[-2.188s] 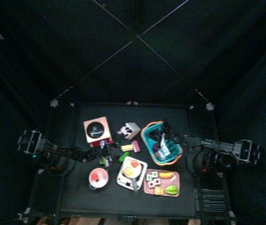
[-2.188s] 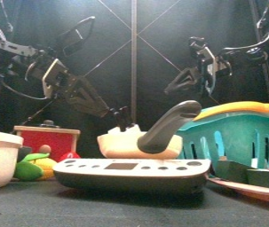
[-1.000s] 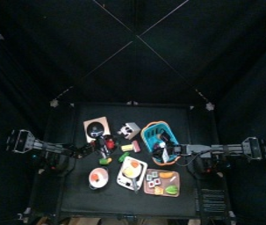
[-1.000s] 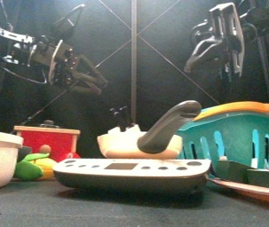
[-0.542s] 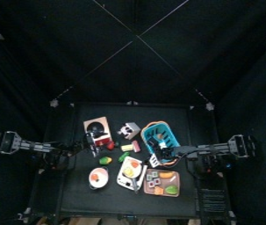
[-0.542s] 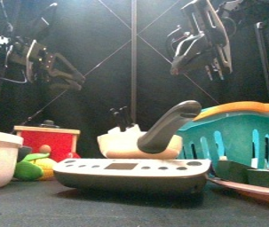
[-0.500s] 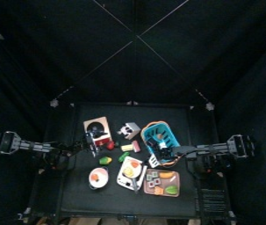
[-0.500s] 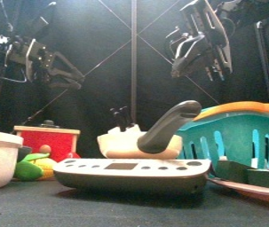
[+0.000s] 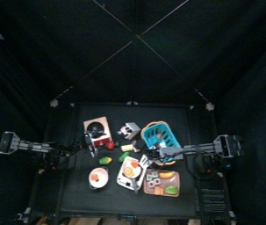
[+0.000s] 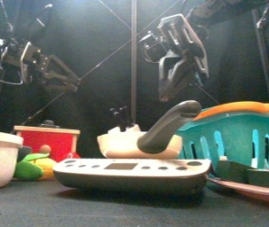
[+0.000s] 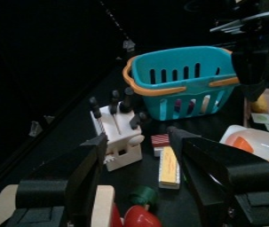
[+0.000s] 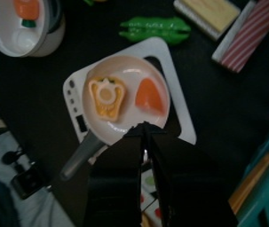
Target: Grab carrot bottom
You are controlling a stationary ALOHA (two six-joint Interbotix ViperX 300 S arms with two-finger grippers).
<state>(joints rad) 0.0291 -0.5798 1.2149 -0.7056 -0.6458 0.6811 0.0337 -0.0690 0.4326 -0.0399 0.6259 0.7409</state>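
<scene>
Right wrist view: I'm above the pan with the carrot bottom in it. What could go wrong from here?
1. The carrot bottom lies in the white pan close beside a yellow egg-like piece; the right gripper could catch that piece or the pan's rim instead.
2. In the top view the right arm reaches in right next to the blue basket and might brush it.

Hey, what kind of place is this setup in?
Probably a robot test pen: black curtains enclose a small table crowded with play-kitchen toys like a blue basket and a pan, worked by two arms.
</scene>
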